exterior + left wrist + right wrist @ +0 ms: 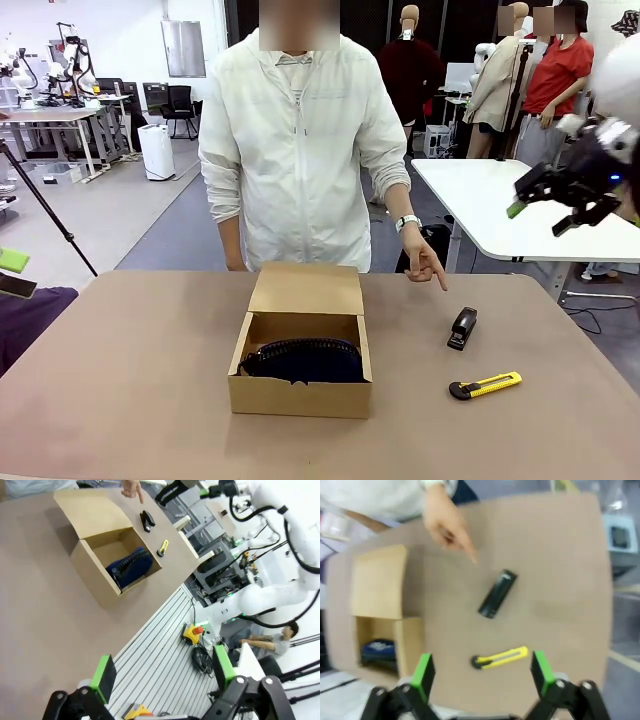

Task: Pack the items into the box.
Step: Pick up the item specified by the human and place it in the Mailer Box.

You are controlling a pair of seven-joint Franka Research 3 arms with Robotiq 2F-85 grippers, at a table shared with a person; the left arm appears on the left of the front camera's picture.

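Both pairs of jaws are released and hold nothing. The left jaws hang high off the near left side of the worktop (130, 380), and the right jaws are raised at the right.

In the right wrist view, the yellow-and-black knife (500, 657) lies nearest. It sits between the right jaws and the stapler (462, 328), so a reach that drops short would likely pick up the wrong thing or knock it aside.

The box (300, 395) stands in the middle with its flap up at the back, and the navy bundle (300, 360) is already inside. The bundle fills most of the floor, so a stapler dropped there may roll off it or rest too high for the flap to close. A low swing could also push the light box along.

The stapler lies flat and slanted, well right of the box. If the jaws come down out of line with its narrow sides, they may skid it away.

The person's hand (425, 262) is farthest, with a finger pointing down just beside the stapler. A descent now risks striking or pinching it.
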